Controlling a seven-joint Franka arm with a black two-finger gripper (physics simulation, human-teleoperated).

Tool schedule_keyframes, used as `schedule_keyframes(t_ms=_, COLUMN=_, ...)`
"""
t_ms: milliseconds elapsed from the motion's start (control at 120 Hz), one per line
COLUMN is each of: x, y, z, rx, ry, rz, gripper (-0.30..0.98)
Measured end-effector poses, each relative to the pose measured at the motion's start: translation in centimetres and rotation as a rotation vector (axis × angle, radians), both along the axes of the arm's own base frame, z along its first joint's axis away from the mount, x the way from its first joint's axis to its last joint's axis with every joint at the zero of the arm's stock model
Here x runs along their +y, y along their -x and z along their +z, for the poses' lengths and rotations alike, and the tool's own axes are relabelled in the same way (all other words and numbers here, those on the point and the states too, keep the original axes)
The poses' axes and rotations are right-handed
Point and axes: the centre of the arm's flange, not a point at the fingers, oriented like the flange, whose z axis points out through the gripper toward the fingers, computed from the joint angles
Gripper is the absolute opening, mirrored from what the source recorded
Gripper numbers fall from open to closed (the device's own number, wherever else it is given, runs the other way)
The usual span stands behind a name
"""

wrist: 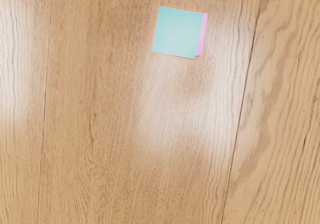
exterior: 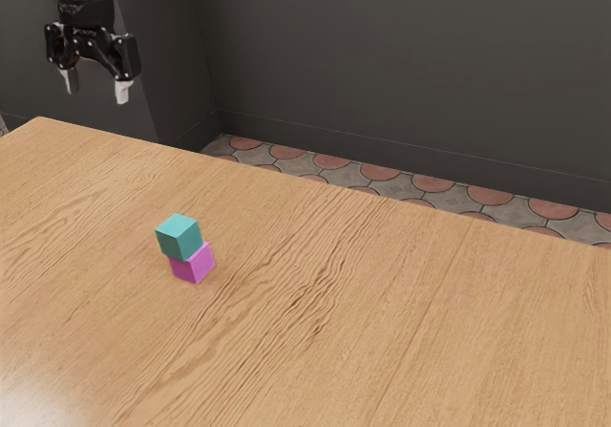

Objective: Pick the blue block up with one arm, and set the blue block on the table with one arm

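Note:
High above the table, at the exterior view's upper left, my gripper (exterior: 95,91) stands open with nothing between its fingers. The blue block (exterior: 179,237), teal in colour, rests on top of a magenta block (exterior: 194,263), slightly offset from it. In the wrist view the blue block (wrist: 178,32) shows its top face, and a thin strip of the magenta block (wrist: 202,35) sticks out along one side. My gripper is well apart from both blocks.
The wooden table (exterior: 401,293) carries the two stacked blocks. Beyond its far edge lie a tiled floor (exterior: 380,172) and a dark wall (exterior: 410,64).

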Motion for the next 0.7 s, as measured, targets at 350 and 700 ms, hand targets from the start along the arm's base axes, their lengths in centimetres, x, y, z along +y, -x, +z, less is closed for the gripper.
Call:
schedule_keyframes(t_ms=350, x=-5.3, y=2.3, z=15.2, rx=-0.489, ry=-0.017, rz=-0.132, gripper=0.69)
schedule_keyframes(t_ms=700, x=-2.9, y=0.9, z=13.1, rx=-0.451, ry=-0.031, rz=-0.088, gripper=0.69)
